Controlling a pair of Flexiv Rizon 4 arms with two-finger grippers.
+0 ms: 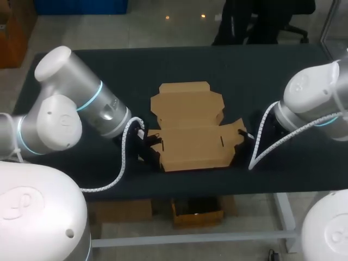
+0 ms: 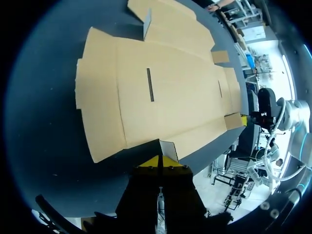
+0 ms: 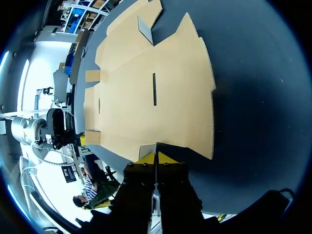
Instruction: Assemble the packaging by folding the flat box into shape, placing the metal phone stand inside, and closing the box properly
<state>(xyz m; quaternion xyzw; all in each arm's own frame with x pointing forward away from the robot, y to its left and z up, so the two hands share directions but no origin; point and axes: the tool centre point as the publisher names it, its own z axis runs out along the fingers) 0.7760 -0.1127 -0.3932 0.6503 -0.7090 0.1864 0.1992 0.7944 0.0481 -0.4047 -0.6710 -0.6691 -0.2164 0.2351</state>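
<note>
Cardboard of the flat box (image 1: 190, 128) lies spread mid-table, its near panel's long axis running arm to arm; left gripper (image 2: 159, 160) and right gripper (image 3: 156, 157) sit at opposite ends, equally near, each seemingly pinched shut on a small raised end tab

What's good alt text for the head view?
A flat brown cardboard box, still unfolded, lies in the middle of a dark tabletop. The left gripper is at the box's left side flap, and the right gripper is at its right side flap.
</note>
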